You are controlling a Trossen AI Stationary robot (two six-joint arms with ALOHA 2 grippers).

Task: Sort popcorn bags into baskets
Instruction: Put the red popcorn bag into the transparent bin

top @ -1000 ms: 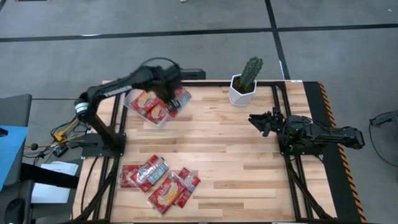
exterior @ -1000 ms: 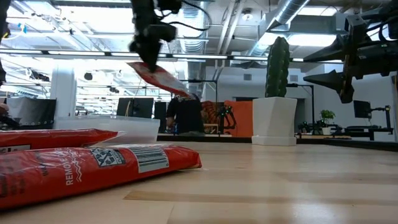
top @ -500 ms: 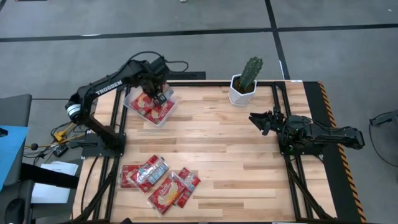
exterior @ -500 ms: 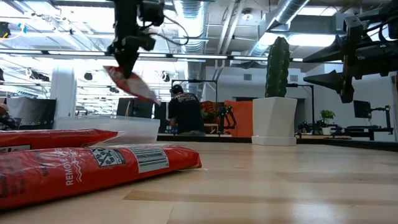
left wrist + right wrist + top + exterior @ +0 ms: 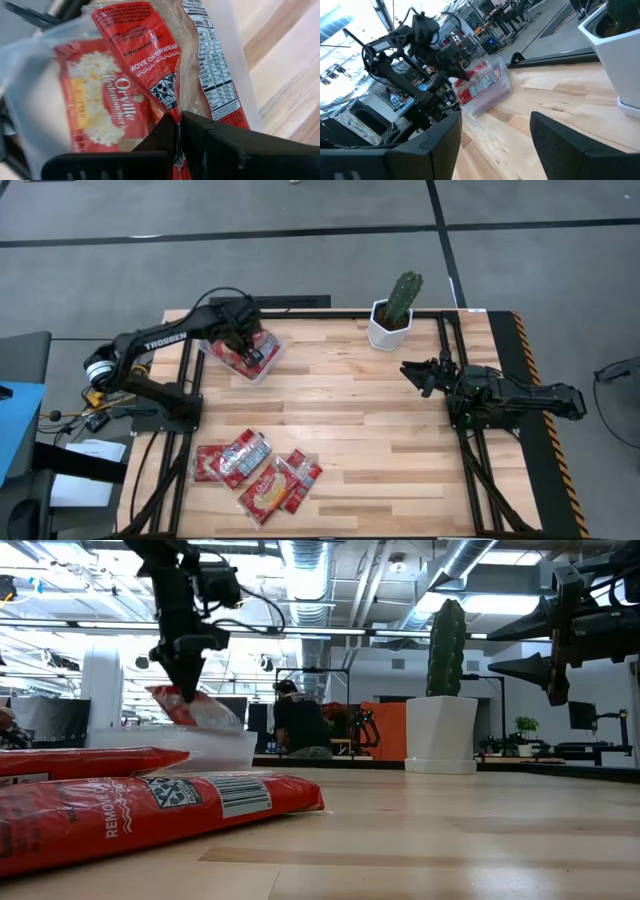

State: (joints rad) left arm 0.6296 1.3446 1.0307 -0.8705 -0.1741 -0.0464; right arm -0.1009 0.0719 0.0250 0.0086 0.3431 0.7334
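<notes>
My left gripper (image 5: 244, 338) is over the clear tray (image 5: 213, 352) at the table's far left and is shut on a red popcorn bag (image 5: 193, 708). Two more packets lie flat in the tray: both show their popcorn picture fronts. Several other red packets (image 5: 256, 471) lie in a loose pile by the near edge. They fill the foreground of the low view (image 5: 150, 805). My right gripper (image 5: 410, 372) hangs open above the table's right side, away from every packet. My left gripper pinches the red bag between its two fingers by a narrow end edge (image 5: 172, 112), coming from above and pointing down. The bag hangs slanted below the fingers. Its free end (image 5: 125, 20) reaches into the tray over the packets lying there.
A white faceted pot with a cactus (image 5: 393, 318) stands at the far edge right of centre, close to my right arm. Bare wood lies between the tray, the pile and the right arm. A person (image 5: 300, 722) stands in the room far behind the table.
My left gripper has carried the bag from over the tray's right edge toward the table's left and down. The bag, held high and clear a second ago, now hangs low with its free end inside the tray. The gripper has stayed shut on it.
</notes>
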